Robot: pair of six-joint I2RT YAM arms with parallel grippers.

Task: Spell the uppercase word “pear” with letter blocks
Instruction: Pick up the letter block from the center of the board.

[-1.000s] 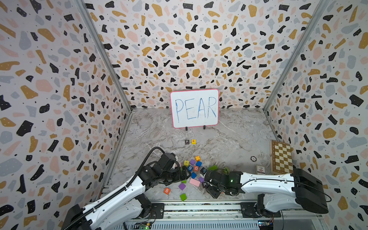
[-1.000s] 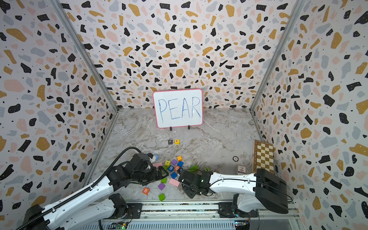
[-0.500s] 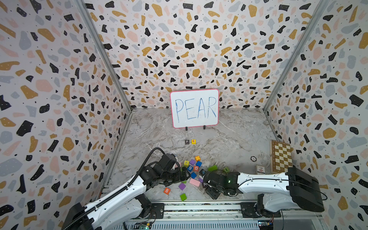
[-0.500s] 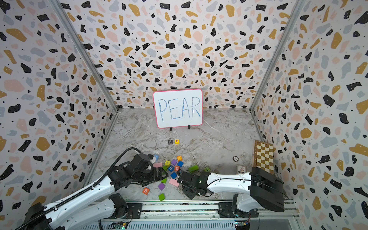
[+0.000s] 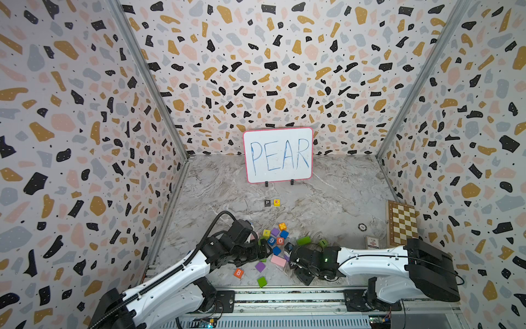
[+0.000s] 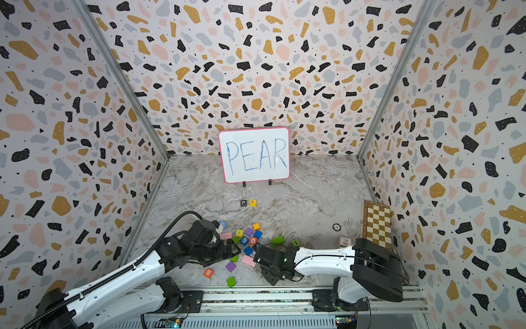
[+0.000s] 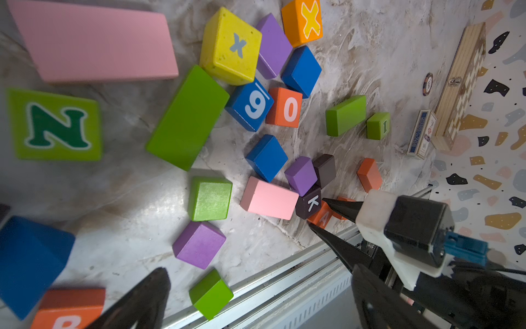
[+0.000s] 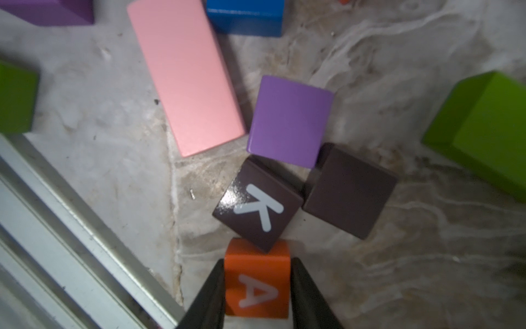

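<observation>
Moved: the right arm's dark rear housing (image 5: 429, 273) had swung leftward over the last second, and its fingers had drawn in. The left arm, the P and E pair and the loose pile (image 5: 275, 250) lay as before.
Left end effector (image 5: 263, 252): fingers spread wide, holding nothing, low at the pile's left edge.
B cube (image 5: 238, 273): orange, beside a blue block on the tabletop (image 5: 327, 199), near the front rail (image 5: 284, 296) and apart from the pile.
P block (image 5: 267, 202) and E block (image 5: 276, 202): side by side with P on the left, well beyond the pile, in front of the whiteboard (image 5: 278, 155) that read PEAR.
A block (image 8: 256, 287): orange with its white letter up, at the pile's front edge close to the rail.
Right end effector (image 8: 257, 265): pinching the A block by two opposite sides.
K cube (image 8: 257, 210): dark, with one corner meeting the A block's far edge.
Chessboard (image 5: 402, 225): against the right wall, well apart from the blocks.
Views: both wrist views showed the pinched A block, but in both top views the right wrist covered it. Only the top views showed the P and E blocks.
</observation>
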